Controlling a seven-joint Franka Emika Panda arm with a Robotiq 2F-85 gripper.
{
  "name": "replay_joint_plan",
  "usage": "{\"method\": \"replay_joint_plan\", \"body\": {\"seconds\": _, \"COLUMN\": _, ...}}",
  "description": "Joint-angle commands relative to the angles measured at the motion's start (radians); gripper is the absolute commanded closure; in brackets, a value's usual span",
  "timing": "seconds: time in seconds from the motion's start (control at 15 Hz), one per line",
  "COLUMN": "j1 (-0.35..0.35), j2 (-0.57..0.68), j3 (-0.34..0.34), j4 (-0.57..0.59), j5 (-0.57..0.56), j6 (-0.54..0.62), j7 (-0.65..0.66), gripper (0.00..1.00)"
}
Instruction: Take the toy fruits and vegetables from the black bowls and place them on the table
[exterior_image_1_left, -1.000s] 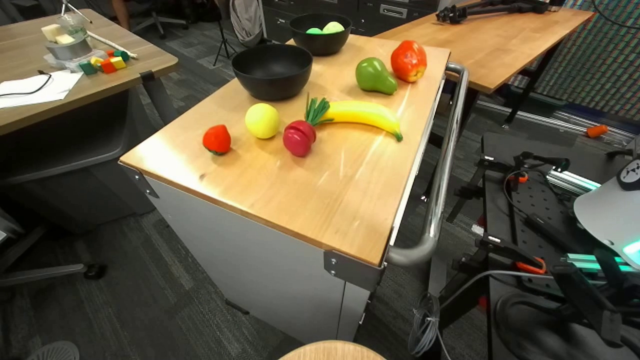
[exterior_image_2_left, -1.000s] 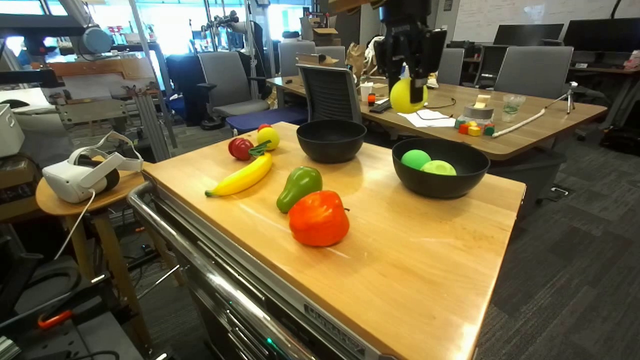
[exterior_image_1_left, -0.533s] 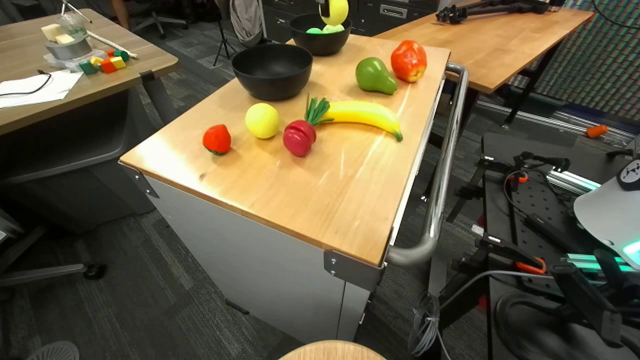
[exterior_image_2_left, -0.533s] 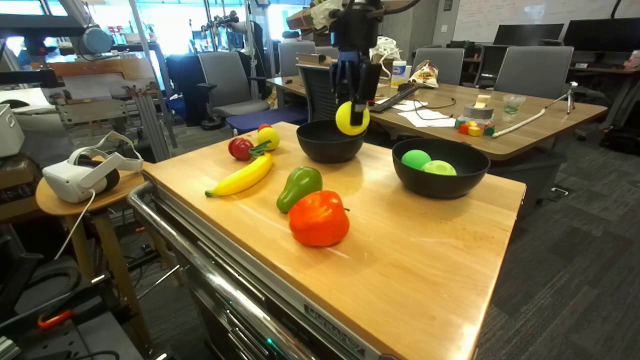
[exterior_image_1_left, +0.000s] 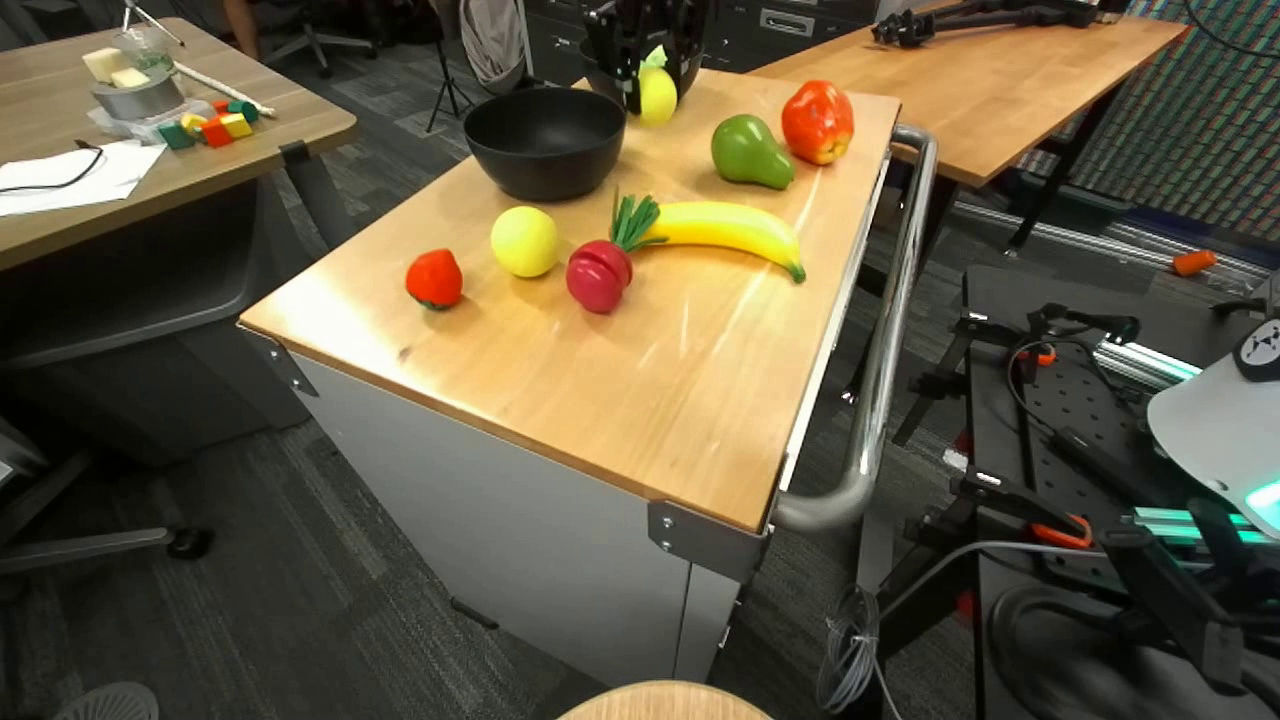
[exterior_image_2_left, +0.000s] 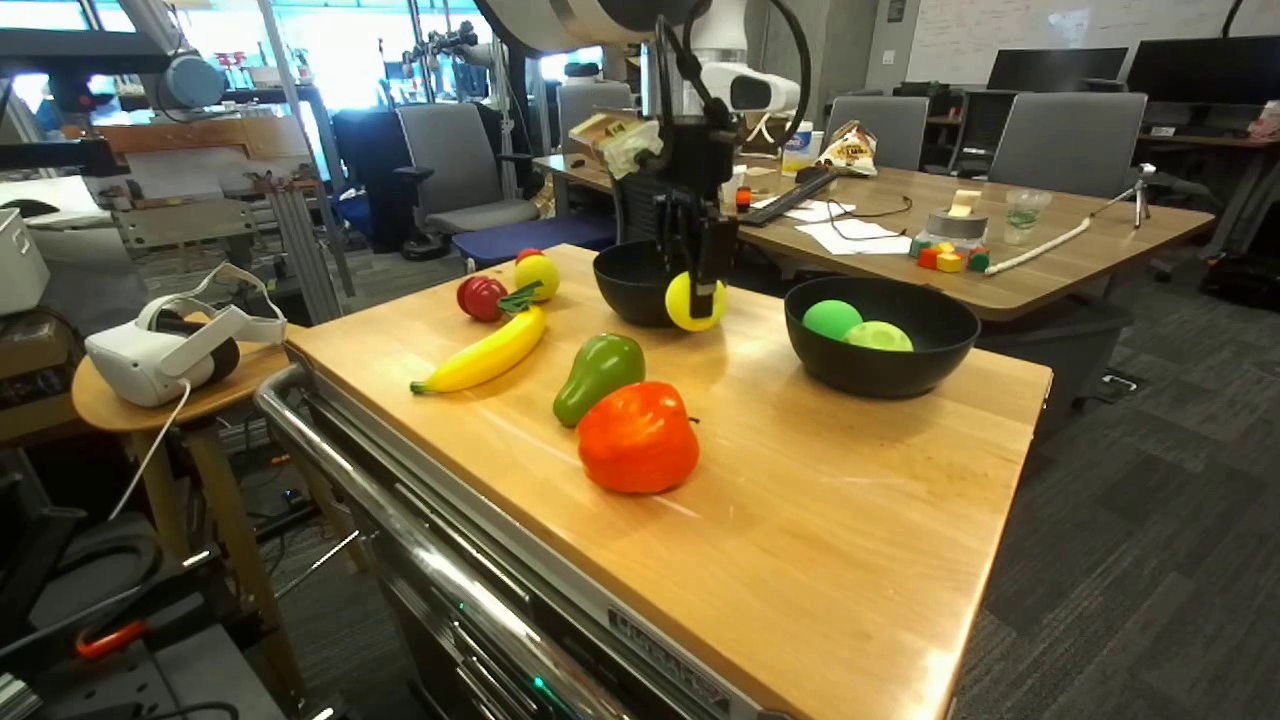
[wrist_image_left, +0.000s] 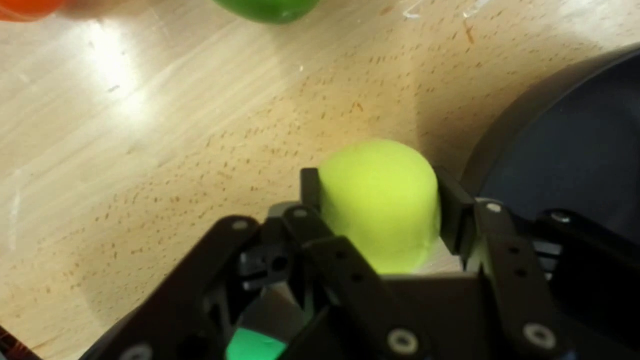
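Note:
My gripper (exterior_image_2_left: 698, 285) is shut on a yellow round fruit (exterior_image_2_left: 678, 302), held low beside the empty black bowl (exterior_image_2_left: 625, 285); whether it touches the table is unclear. In the wrist view the fruit (wrist_image_left: 378, 200) sits between both fingertips, with the empty bowl (wrist_image_left: 575, 150) at right. The other black bowl (exterior_image_2_left: 880, 372) holds a green ball (exterior_image_2_left: 832, 319) and a light green fruit (exterior_image_2_left: 879, 335). On the table are a green pear (exterior_image_2_left: 602, 375), red-orange pepper (exterior_image_2_left: 638, 437), banana (exterior_image_2_left: 485, 352), radish (exterior_image_2_left: 480, 298), another yellow fruit (exterior_image_2_left: 537, 275) and a strawberry (exterior_image_1_left: 434, 279).
The wooden cart top (exterior_image_2_left: 820, 540) has a metal handle (exterior_image_2_left: 430, 550) along one side. A long table (exterior_image_2_left: 1000, 270) with blocks and tape stands behind it. A white headset (exterior_image_2_left: 180, 340) rests on a stool.
My gripper has come down with the yellow fruit, from high above the bowls to low beside the empty bowl. The other toys and bowls have not moved.

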Motion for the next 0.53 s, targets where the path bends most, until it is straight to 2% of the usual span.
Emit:
{"method": "replay_joint_plan", "body": {"seconds": 0.0, "j1": 0.014, "j2": 0.0, "j3": -0.014, "j4": -0.033, "j5": -0.006, "j6": 0.056, "j7": 0.029, "gripper": 0.52}}
{"method": "replay_joint_plan", "body": {"seconds": 0.07, "j1": 0.015, "j2": -0.003, "j3": -0.016, "j4": -0.039, "j5": -0.008, "j6": 0.058, "j7": 0.032, "gripper": 0.21}}
{"method": "replay_joint_plan", "body": {"seconds": 0.13, "j1": 0.016, "j2": -0.009, "j3": -0.018, "j4": -0.045, "j5": -0.011, "j6": 0.059, "j7": 0.033, "gripper": 0.19}}
{"method": "replay_joint_plan", "body": {"seconds": 0.33, "j1": 0.017, "j2": -0.055, "j3": -0.024, "j4": -0.054, "j5": -0.028, "j6": 0.069, "j7": 0.022, "gripper": 0.0}}
{"method": "replay_joint_plan", "body": {"seconds": 0.47, "j1": 0.015, "j2": -0.101, "j3": -0.03, "j4": -0.052, "j5": -0.054, "j6": 0.088, "j7": 0.011, "gripper": 0.0}}
